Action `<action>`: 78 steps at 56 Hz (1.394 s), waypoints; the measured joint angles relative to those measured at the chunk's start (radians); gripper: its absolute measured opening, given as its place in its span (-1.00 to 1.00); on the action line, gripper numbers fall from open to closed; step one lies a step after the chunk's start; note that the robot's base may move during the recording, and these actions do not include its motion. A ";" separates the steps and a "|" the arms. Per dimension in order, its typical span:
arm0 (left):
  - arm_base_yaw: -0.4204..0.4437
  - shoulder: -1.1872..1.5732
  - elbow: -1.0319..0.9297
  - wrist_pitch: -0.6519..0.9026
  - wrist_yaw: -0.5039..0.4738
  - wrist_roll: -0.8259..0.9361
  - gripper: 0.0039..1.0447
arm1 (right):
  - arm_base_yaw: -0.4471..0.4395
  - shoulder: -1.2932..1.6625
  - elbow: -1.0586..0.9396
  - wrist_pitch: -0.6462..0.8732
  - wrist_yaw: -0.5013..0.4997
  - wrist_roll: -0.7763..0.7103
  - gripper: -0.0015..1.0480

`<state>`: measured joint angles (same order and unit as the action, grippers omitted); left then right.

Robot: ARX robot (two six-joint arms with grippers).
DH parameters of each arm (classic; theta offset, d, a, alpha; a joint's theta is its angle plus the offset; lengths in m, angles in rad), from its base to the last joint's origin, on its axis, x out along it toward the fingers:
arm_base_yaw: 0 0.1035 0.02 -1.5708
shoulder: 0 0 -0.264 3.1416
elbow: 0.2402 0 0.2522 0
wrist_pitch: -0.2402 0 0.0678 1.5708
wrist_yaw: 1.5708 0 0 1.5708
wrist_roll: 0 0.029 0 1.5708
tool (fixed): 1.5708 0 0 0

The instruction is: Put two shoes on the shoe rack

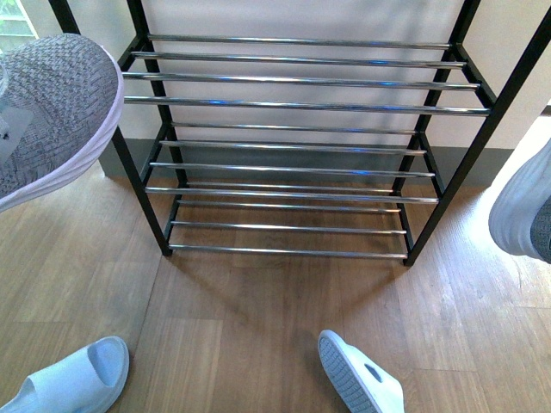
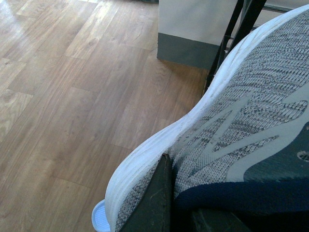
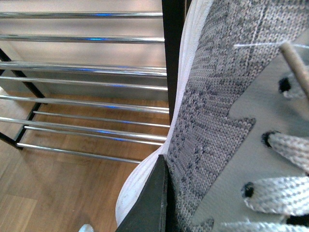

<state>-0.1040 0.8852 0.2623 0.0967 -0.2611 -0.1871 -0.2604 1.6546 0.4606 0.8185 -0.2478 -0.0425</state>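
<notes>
up in the upper left of the front view, the left sneaker (image 1: 52,112) hangs clear of the floor. it is grey knit with a white sole, and its rounded toe sits right by the left black post of the shoe rack (image 1: 301,105). over at the right edge, about mid-height, the right sneaker (image 1: 521,211) pokes into the frame. only its white sole and a sliver of grey knit show, just beside the rack's right post.

from the left wrist view, the left gripper (image 2: 171,205) is clamped on the left sneaker. one dark finger (image 2: 152,203) is pressed flat on the knit wall beside the navy collar, and the other is out of sight. the right wrist view shows the same: the right gripper (image 3: 161,205) grips the right sneaker, with one dark finger (image 3: 149,208) tight against the knit side near the laces.

the rack's tiers of chrome bars fill the middle of the front view, standing on the wood floor (image 1: 258,310) against a pale wall. at the lower left lies a pale blue slide (image 1: 77,374), strap up. at lower centre-right a second slide (image 1: 360,374) lies sole up, well apart from the first.
</notes>
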 joint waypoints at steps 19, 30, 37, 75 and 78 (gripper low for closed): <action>0.000 0.000 -0.004 0.000 0.001 0.000 -0.97 | 0.000 0.002 0.000 0.000 0.000 0.000 -0.95; 0.000 0.000 -0.004 0.000 0.000 -0.001 -0.97 | 0.000 0.001 0.000 0.000 0.000 0.000 -0.95; 0.000 0.000 -0.004 0.000 -0.001 -0.001 -0.97 | 0.000 0.001 0.000 0.000 -0.002 0.000 -0.95; 0.000 0.000 -0.004 0.000 0.000 -0.001 -0.97 | 0.000 0.001 0.000 0.000 0.000 0.000 -0.95; 0.000 0.000 -0.004 0.000 0.000 0.000 -0.97 | 0.000 0.001 0.000 0.000 0.000 0.000 -0.95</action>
<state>-0.1040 0.8852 0.2584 0.0967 -0.2611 -0.1875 -0.2604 1.6558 0.4602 0.8185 -0.2478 -0.0425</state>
